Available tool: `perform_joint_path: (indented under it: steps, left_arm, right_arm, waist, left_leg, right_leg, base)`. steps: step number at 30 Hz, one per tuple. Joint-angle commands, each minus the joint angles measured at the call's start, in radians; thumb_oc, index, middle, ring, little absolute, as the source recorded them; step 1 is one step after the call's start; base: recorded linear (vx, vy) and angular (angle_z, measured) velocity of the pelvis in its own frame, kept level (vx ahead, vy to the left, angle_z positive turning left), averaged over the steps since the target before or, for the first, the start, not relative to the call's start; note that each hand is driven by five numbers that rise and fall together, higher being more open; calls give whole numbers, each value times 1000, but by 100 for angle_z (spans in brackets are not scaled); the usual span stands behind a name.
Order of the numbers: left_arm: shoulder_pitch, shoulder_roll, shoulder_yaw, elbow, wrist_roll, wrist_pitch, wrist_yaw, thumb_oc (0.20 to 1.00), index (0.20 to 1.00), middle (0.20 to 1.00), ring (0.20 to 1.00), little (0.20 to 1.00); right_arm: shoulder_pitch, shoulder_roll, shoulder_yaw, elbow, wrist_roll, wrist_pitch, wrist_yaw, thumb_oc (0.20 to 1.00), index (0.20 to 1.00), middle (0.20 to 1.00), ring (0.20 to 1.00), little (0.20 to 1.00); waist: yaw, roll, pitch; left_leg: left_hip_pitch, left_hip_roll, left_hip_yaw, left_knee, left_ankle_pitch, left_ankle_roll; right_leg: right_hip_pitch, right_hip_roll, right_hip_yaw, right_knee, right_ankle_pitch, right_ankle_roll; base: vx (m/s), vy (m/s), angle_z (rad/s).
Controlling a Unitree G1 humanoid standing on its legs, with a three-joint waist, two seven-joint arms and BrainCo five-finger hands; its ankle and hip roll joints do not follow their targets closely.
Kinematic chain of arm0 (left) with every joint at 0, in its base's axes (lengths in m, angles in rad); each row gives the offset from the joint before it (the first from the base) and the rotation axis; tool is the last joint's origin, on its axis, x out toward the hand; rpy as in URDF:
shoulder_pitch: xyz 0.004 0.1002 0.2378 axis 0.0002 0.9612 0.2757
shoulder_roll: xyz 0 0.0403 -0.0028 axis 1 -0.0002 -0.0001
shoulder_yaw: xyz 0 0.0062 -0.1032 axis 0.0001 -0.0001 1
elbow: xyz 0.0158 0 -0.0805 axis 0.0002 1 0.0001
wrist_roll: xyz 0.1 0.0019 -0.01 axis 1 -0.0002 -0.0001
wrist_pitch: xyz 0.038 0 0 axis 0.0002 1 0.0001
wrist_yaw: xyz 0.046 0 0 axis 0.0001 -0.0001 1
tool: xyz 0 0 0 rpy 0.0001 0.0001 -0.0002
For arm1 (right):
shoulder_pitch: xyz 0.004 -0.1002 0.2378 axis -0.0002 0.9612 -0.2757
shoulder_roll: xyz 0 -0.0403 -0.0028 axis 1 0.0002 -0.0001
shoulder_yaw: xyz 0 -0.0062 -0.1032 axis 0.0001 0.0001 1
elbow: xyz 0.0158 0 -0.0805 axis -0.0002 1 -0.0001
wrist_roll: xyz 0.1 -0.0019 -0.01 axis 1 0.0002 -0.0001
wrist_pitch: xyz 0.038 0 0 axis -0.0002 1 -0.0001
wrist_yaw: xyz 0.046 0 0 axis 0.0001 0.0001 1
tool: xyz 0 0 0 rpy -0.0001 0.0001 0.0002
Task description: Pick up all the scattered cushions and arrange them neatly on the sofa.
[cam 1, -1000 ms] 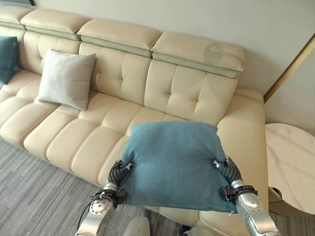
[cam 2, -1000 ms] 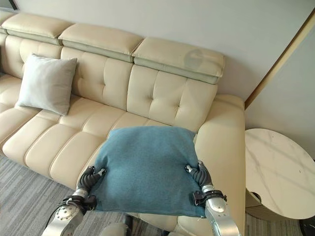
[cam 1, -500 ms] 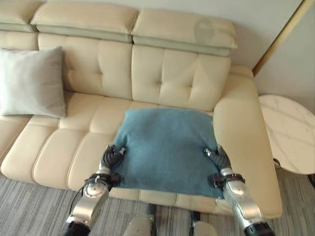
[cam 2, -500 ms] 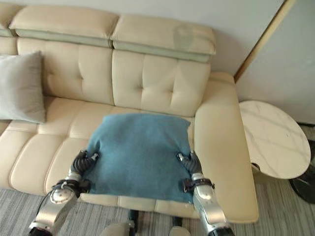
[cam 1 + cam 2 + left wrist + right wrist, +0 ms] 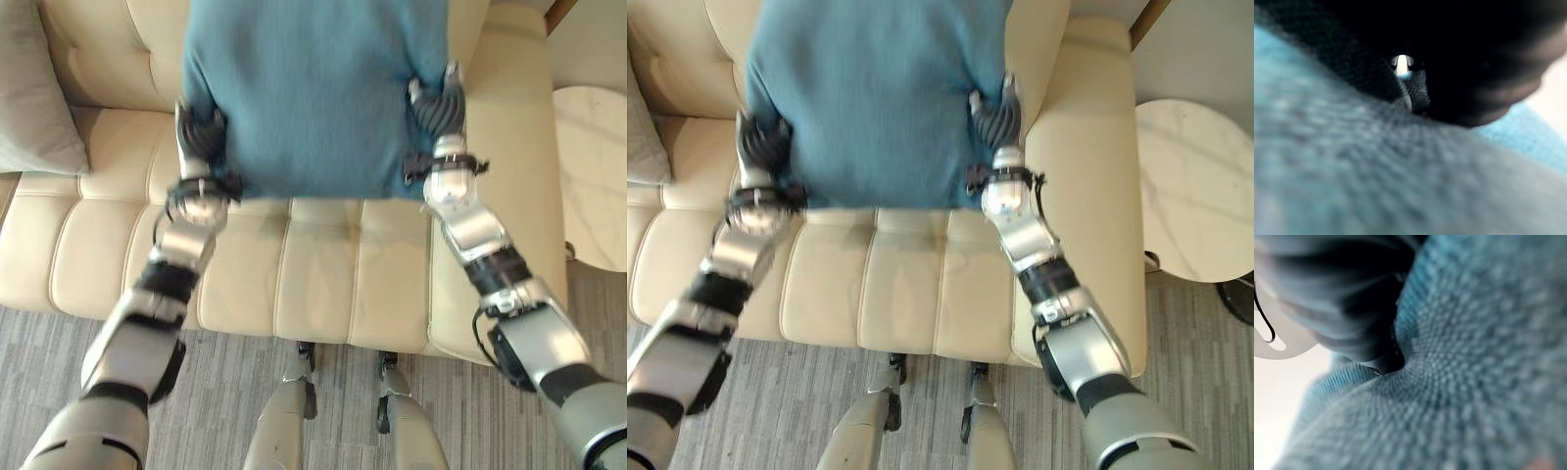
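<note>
A teal cushion (image 5: pixel 313 88) hangs over the right end seat of the cream sofa (image 5: pixel 323 264), up against the backrest. My left hand (image 5: pixel 199 137) grips its left edge and my right hand (image 5: pixel 438 110) grips its right edge, both arms stretched forward. In the wrist views the teal cloth (image 5: pixel 1352 171) bunches against the dark cover of the left hand (image 5: pixel 1474 58), and the cushion cloth (image 5: pixel 1474 357) folds into the right hand (image 5: pixel 1337 293). Both hands are shut on the cushion.
A light grey cushion (image 5: pixel 34 93) leans on the sofa at the left edge. The sofa's right armrest (image 5: pixel 500 117) runs beside my right arm. A round marble side table (image 5: pixel 593 166) stands to the right of it. Grey striped carpet (image 5: pixel 225 392) lies before the sofa.
The camera has tipped down and come closer to the sofa. Both arms have reached forward, carrying the teal cushion from above the seat's front edge toward the backrest.
</note>
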State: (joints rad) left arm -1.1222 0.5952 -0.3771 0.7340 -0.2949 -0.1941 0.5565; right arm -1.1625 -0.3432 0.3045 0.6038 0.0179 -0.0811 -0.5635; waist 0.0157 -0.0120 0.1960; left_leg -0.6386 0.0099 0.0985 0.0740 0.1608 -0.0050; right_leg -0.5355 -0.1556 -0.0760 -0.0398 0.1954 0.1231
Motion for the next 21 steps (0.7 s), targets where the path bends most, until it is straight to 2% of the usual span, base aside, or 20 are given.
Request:
perform_joint_path:
  steps: [1,2,3,8,10,13,14,17,19,20,21]
  left_arm:
    - [-205,-7,-76,51,21,-58,32,1000,1000,1000,1000,1000]
    - [-213,-7,-78,56,19,-60,31,1000,1000,1000,1000,1000]
    - [-267,-9,-107,121,1,-44,14,1000,1000,1000,1000,1000]
    - [-389,16,-205,324,-41,-8,-80,1000,1000,1000,1000,1000]
    - [-360,12,-203,374,-87,-4,-127,1000,1000,1000,1000,1000]
    - [-334,13,-191,395,-102,-2,-144,1000,1000,1000,1000,1000]
    - [-274,9,-181,407,-102,3,-182,1000,1000,1000,1000,1000]
    - [-167,8,-127,361,-123,-11,-201,1000,1000,1000,1000,1000]
    - [-65,24,-77,265,-135,-29,-194,1000,1000,1000,1000,1000]
    - [-65,24,-77,265,-135,-29,-194,1000,1000,1000,1000,1000]
    - [27,44,-21,144,-139,-50,-178,1000,1000,1000,1000,1000]
  right_arm:
    - [-168,-28,93,43,-47,-25,-71,746,746,746,746,746]
    - [-174,-29,93,47,-45,-27,-71,746,746,746,746,746]
    - [-209,-42,116,101,-10,-20,-63,1000,1000,1000,1000,1000]
    - [-315,-121,213,321,171,13,35,1000,1000,1000,1000,1000]
    - [-301,-125,219,368,244,11,68,1000,1000,1000,1000,1000]
    - [-286,-128,216,392,269,17,81,1000,1000,1000,1000,1000]
    - [-243,-128,218,423,288,30,114,1000,1000,1000,1000,1000]
    - [-175,-136,197,400,284,26,128,1000,1000,1000,1000,1000]
    - [-98,-159,155,327,265,16,121,1000,1000,1000,1000,1000]
    - [-98,-159,155,327,265,16,121,1000,1000,1000,1000,1000]
    - [-9,-183,96,221,249,6,114,1000,1000,1000,1000,1000]
  waist:
    - [15,-12,-18]
    - [15,-12,-16]
    - [16,-8,-10]
    - [22,1,25]
    - [23,0,39]
    - [23,0,43]
    - [20,-4,50]
    - [20,-8,59]
    - [21,-10,60]
    - [21,-10,60]
    - [22,-12,60]
  left_leg:
    - [-37,-20,-75,58,-112,-87]
    - [-40,-20,-76,57,-111,-88]
    - [-53,-20,-81,49,-99,-91]
    - [-100,-21,-102,0,-45,-106]
    - [-106,-22,-109,-20,-30,-110]
    - [-111,-21,-112,-30,-21,-112]
    - [-114,-24,-113,-56,-6,-114]
    - [-105,-24,-114,-72,2,-115]
    - [-86,-26,-113,-79,2,-115]
    - [-86,-26,-113,-79,2,-115]
    - [-63,-29,-112,-83,-1,-114]
  right_leg:
    - [-76,-40,-25,74,-45,84]
    - [-79,-40,-26,75,-45,83]
    - [-94,-40,-27,75,-44,85]
    - [-159,-37,-33,84,-39,87]
    - [-174,-32,-34,86,-40,87]
    - [-184,-30,-33,91,-41,87]
    - [-197,-23,-31,88,-41,86]
    - [-199,-19,-29,89,-43,86]
    - [-183,-16,-28,89,-49,85]
    - [-183,-16,-28,89,-49,85]
    - [-165,-12,-26,89,-55,83]
  base:
    - [-63,-48,19]
    - [-39,-39,19]
    - [-39,-21,17]
    - [-43,-45,13]
    - [-13,-45,14]
    - [-7,-31,8]
    - [2,-28,5]
    - [3,-21,28]
    - [-6,4,32]
    - [-13,6,-7]
    - [0,0,0]
